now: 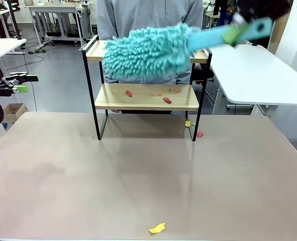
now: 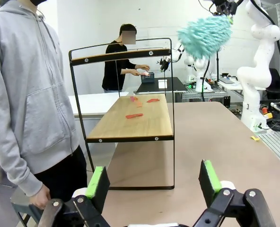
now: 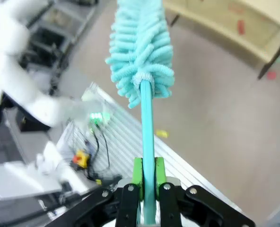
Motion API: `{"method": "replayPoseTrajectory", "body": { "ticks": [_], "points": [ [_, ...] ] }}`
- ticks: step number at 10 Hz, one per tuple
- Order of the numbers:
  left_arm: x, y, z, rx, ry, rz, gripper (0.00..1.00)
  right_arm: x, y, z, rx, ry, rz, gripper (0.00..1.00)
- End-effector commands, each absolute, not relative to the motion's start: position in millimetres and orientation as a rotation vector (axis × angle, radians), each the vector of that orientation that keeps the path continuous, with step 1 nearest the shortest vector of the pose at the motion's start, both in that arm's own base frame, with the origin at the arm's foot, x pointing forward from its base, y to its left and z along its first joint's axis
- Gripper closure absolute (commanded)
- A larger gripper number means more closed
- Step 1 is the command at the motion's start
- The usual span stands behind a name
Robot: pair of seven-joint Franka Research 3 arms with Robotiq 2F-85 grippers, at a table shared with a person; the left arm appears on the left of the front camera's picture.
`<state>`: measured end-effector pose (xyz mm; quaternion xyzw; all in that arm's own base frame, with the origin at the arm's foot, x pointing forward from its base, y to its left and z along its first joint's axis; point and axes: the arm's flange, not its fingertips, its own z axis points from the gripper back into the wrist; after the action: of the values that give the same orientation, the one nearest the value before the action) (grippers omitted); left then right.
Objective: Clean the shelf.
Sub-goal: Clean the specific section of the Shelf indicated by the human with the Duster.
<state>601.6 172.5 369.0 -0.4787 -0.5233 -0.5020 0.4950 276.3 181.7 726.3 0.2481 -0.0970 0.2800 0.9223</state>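
— Yellow scrap (image 1: 157,228) lies nearest, on the table (image 1: 63,175), well to the robot's side of the shelf (image 1: 138,104). Where does the shelf stand?
— At the far part of the table, upright, with a person (image 1: 148,15) in a grey hoodie just behind it.
— And the duster (image 1: 148,51)?
— From the front its teal head covers the middle of the top board, so I cannot tell there whether it touches. The left wrist view looks at the shelf end-on and shows the head raised on the robot's side, apart from the top board.
— What holds it?
— The right gripper (image 3: 148,176). Its own view shows both green pads clamped on the teal handle, which the front view blurs.
— The left gripper (image 2: 153,178)?
— Jaws wide apart, nothing between them, well to the left of the shelf.
— Any litter?
— Red scraps (image 1: 166,100) lie on the lower board. The front view adds a yellow bit (image 1: 187,123) and a red bit (image 1: 199,134) on the table by the shelf's right foot.
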Motion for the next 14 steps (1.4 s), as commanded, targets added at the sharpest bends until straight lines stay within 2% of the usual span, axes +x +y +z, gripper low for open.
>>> {"method": "replayPoseTrajectory", "body": {
  "ticks": [1,3,8,10,14],
  "points": [
    [601,172,371,-1.154,-1.269,-1.233,0.00,263,150,698,0.464,-0.150,0.684,0.87],
    [601,172,371,-1.154,-1.269,-1.233,0.00,255,122,658,0.419,-0.060,0.728,0.87],
    [601,172,371,-1.154,-1.269,-1.233,0.00,247,42,583,0.461,0.026,0.796,0.87],
    [601,172,371,-1.154,-1.269,-1.233,0.00,254,41,571,0.506,0.016,0.782,0.87],
    [601,172,371,-1.154,-1.269,-1.233,0.00,250,45,579,0.466,0.042,0.774,0.87]
  ]
}}
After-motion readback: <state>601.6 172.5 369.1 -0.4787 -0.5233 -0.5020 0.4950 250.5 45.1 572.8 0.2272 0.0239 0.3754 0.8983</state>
